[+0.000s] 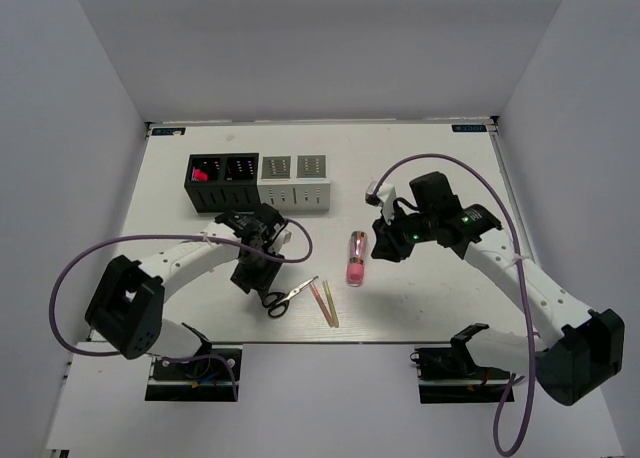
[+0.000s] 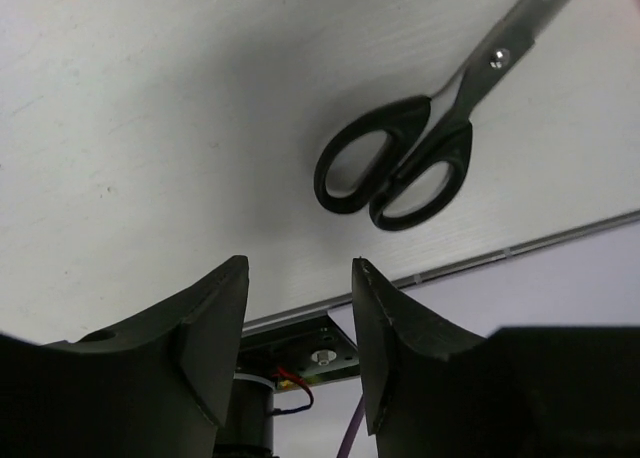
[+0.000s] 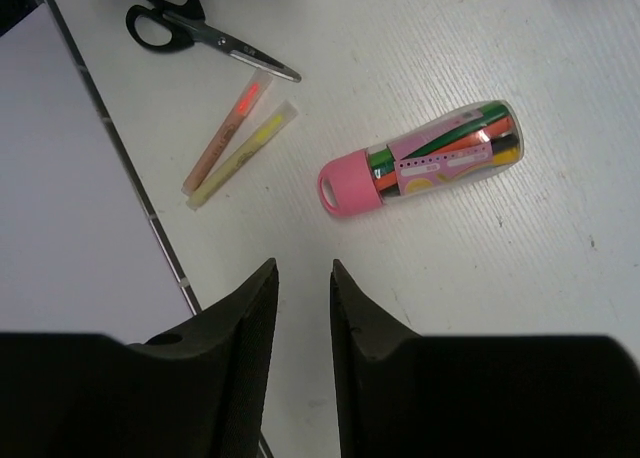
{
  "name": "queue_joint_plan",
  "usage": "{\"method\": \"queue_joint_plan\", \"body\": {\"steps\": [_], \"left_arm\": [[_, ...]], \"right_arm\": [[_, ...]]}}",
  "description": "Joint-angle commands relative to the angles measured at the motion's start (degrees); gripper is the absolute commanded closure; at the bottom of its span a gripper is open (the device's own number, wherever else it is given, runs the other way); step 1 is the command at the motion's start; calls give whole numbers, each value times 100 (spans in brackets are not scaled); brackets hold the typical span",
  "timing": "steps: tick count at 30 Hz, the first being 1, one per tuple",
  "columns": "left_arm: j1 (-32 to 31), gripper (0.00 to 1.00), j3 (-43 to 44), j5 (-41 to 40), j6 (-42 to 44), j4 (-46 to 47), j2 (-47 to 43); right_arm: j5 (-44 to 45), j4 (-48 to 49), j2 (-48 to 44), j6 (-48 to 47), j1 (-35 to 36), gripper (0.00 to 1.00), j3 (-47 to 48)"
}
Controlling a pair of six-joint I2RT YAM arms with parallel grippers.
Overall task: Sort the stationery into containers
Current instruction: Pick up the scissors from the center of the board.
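Black-handled scissors (image 1: 287,296) lie near the table's front edge, also in the left wrist view (image 2: 400,168). My left gripper (image 1: 252,270) hovers just left of them, open and empty (image 2: 300,273). Two thin yellow-pink sticks (image 1: 326,302) lie right of the scissors. A pink-capped clear tube of pens (image 1: 355,257) lies mid-table, also in the right wrist view (image 3: 420,158). My right gripper (image 1: 386,240) is just right of the tube, jaws slightly apart and empty (image 3: 303,268). The black organizer (image 1: 222,183) holds a pink item (image 1: 200,176) in its left compartment. The white organizer (image 1: 295,182) stands beside it.
The table's front edge (image 1: 330,340) runs close below the scissors and sticks. White walls enclose the table on three sides. Purple cables loop off both arms. The right wrist view also shows the sticks (image 3: 235,143) and scissors (image 3: 200,38).
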Motion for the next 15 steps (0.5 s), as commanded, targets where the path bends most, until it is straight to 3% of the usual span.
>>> {"method": "queue_joint_plan", "body": {"steps": [1, 15], "left_arm": [[-51, 44, -2, -46, 57, 337, 286], [-130, 55, -98, -239, -48, 1092, 991]], "right_arm": [[-393, 424, -150, 215, -156, 69, -251], [-816, 530, -520, 233, -630, 69, -480]]}}
